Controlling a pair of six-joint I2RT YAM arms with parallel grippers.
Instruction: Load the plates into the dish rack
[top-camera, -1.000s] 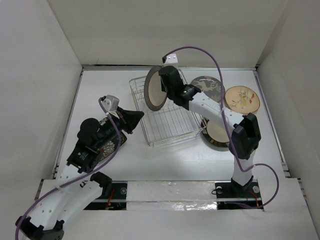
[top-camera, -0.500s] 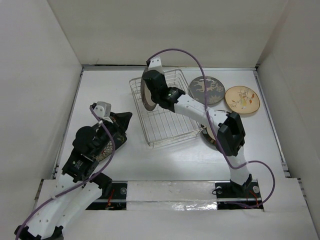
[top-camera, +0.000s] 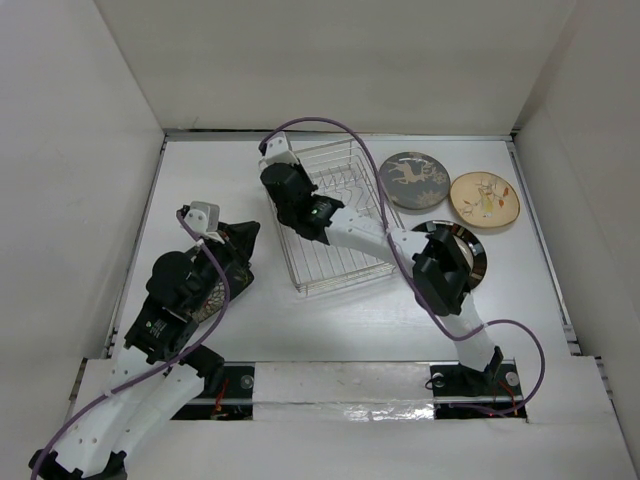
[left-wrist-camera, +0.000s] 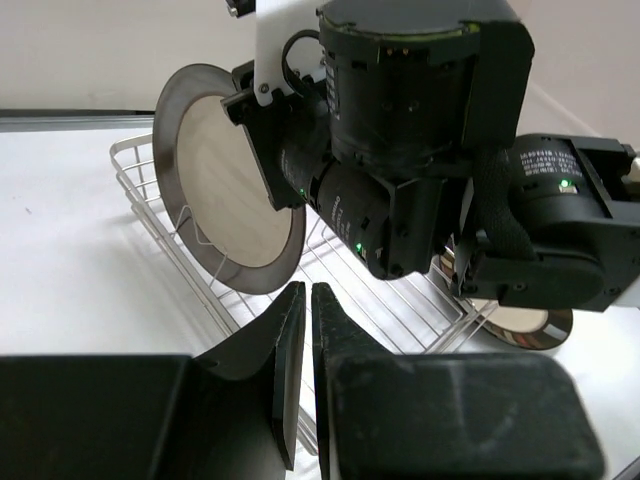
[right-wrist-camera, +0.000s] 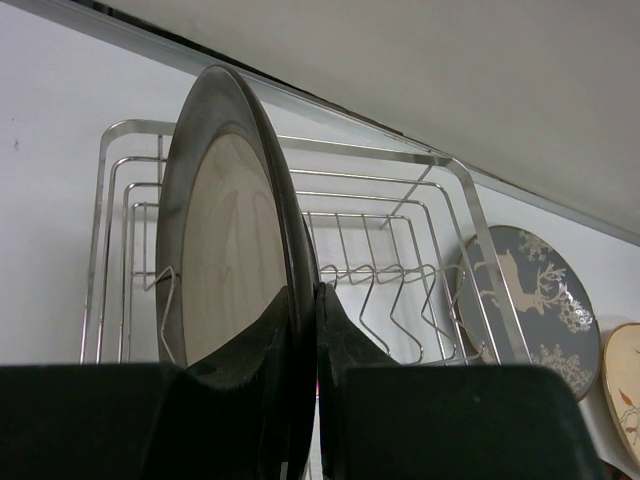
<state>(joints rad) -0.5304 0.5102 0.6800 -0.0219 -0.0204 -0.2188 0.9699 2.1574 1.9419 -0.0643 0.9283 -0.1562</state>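
My right gripper (top-camera: 285, 190) (right-wrist-camera: 305, 295) is shut on the rim of a dark-rimmed round plate with a cream centre (right-wrist-camera: 225, 250) (left-wrist-camera: 225, 185). It holds the plate upright on edge at the far-left end of the silver wire dish rack (top-camera: 335, 230) (left-wrist-camera: 400, 310) (right-wrist-camera: 400, 230), its lower edge among the prongs. The second dark-rimmed plate (top-camera: 468, 262) (left-wrist-camera: 520, 325) lies right of the rack. The grey deer plate (top-camera: 413, 178) (right-wrist-camera: 520, 290) and the tan plate (top-camera: 484, 197) (right-wrist-camera: 625, 390) lie at the back right. My left gripper (top-camera: 245, 235) (left-wrist-camera: 305, 290) is shut and empty, left of the rack. The black square floral plate (top-camera: 208, 290) lies partly under my left arm.
White walls close in the table on the left, back and right. My right arm stretches across the rack from the near right, its elbow (top-camera: 440, 262) over the second dark-rimmed plate. A purple cable (top-camera: 370, 165) loops above the rack.
My right gripper has carried the dark-rimmed plate slightly leftward to the rack's far-left end and lowered it. My left gripper drew back slightly toward the near left.
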